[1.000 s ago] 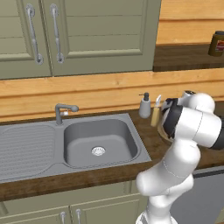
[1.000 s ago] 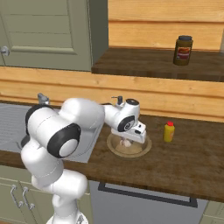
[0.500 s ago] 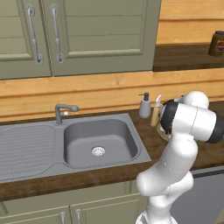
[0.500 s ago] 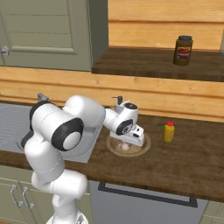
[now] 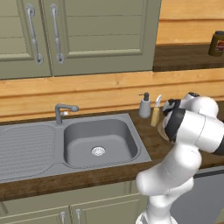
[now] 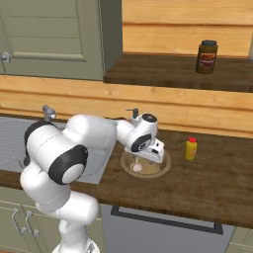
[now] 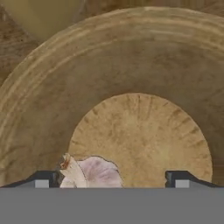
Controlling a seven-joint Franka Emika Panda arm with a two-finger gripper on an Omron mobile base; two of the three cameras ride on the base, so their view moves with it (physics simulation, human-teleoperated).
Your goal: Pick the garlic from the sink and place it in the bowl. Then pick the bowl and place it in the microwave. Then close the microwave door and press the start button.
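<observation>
Dark wooden desk [image 6: 207,183] carries the wide round brown wooden bowl [image 7: 39,113], over which the two-finger gripper [image 7: 113,178] hangs with fingers spread wide apart, the small pale pinkish-white lumpy garlic bulb [image 7: 94,172] lying loose inside between them, nearer one tip.

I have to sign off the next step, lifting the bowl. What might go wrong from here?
1. The garlic lies in the bowl right beside one fingertip of the open claw; pulling away carelessly might knock or drag it.
2. The bowl is wide, so a rim grasp may tilt it and roll the garlic out.
3. The yellow bottle stands near the bowl; a sideways swing might topple it.
</observation>
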